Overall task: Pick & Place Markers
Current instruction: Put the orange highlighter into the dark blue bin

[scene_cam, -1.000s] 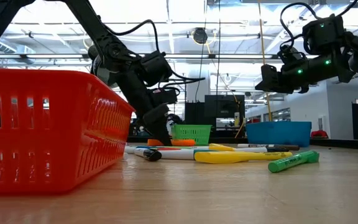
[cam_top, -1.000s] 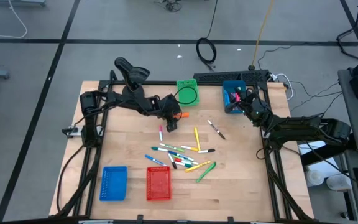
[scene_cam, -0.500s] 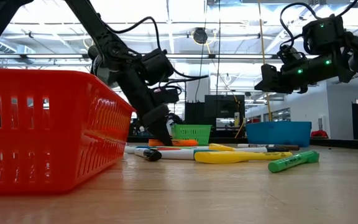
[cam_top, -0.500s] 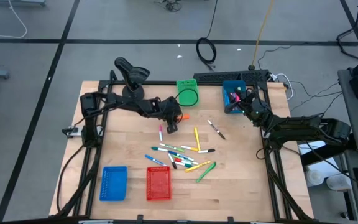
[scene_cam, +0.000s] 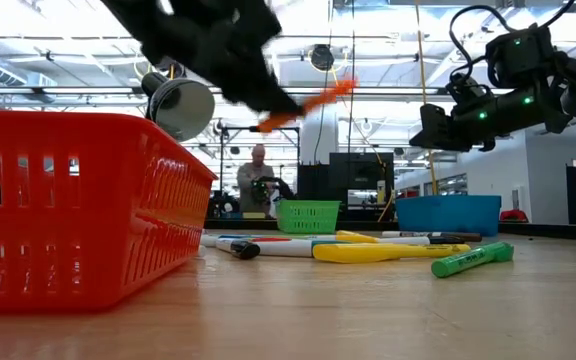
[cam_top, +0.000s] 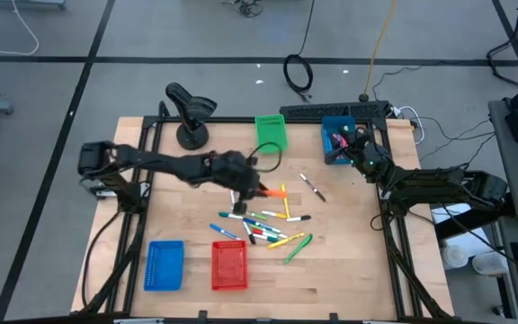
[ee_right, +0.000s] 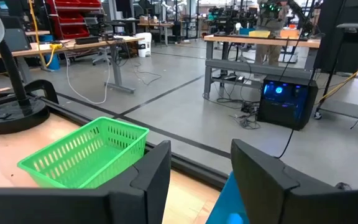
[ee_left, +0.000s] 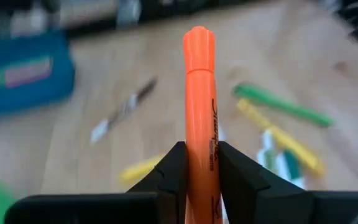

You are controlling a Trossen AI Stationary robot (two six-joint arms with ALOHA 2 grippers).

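Observation:
My left gripper (cam_top: 257, 186) hangs above the middle of the table, shut on an orange marker (ee_left: 199, 93); the low view shows that marker (scene_cam: 306, 105) high above the wood. The other markers (cam_top: 261, 225) lie in a loose heap on the table, near of the gripper, and one dark marker (cam_top: 312, 187) lies apart to the right. My right gripper (ee_right: 194, 177) is open with nothing between its fingers, level at the far right beside the blue basket (cam_top: 335, 139). My left gripper pinches the orange marker's barrel (ee_left: 201, 146) between its two fingers (ee_left: 174, 171). The fingers cross the marker at a slant, so it sticks out on both sides of them. The marker is lifted clear of the table and looks tilted in the low view.
A green basket (cam_top: 271, 132) stands at the far edge, and a red basket (cam_top: 229, 265) and a second blue basket (cam_top: 165, 264) near the front edge. A dark round-based stand (cam_top: 190, 112) sits at the far left. A person (scene_cam: 258, 180) shows in the room behind.
My left gripper has risen from table level with the orange marker, which lay on the wood and now hangs clear of it. The gripper has also swung toward the table's near right and rolled about its own line. My right arm has kept still.

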